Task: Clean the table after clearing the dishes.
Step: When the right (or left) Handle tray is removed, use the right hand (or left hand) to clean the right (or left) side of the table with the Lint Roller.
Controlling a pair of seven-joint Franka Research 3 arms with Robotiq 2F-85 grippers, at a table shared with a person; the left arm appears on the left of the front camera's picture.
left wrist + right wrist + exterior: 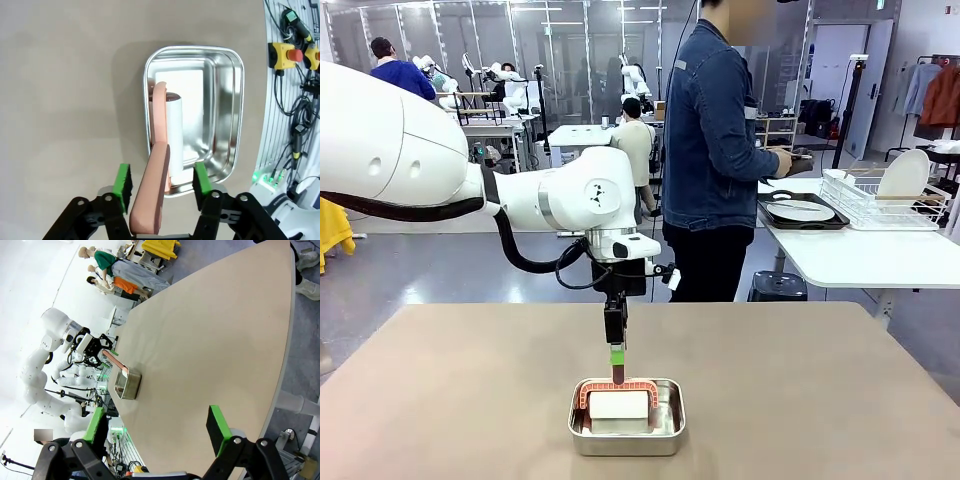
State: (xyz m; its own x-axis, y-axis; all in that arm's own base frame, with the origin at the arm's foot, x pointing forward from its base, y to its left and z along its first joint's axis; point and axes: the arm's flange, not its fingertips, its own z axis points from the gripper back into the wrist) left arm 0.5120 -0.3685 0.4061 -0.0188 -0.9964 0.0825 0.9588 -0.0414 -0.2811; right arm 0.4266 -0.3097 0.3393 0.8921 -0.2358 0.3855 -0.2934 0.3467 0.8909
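One pink-handled roller (pixel 618 404) in pan (pixel 625 441), handle standing up; left gripper (pixel 161 181) straddling.

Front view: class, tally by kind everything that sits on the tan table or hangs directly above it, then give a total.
steel pan: 1
pink-handled white roller, lying in the pan: 1
left gripper, above the pan: 1
Total: 3

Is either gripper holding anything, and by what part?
Nothing is clamped yet. The left gripper, open, straddles the pink handle of the white roller in the steel pan; the right gripper is open and empty.
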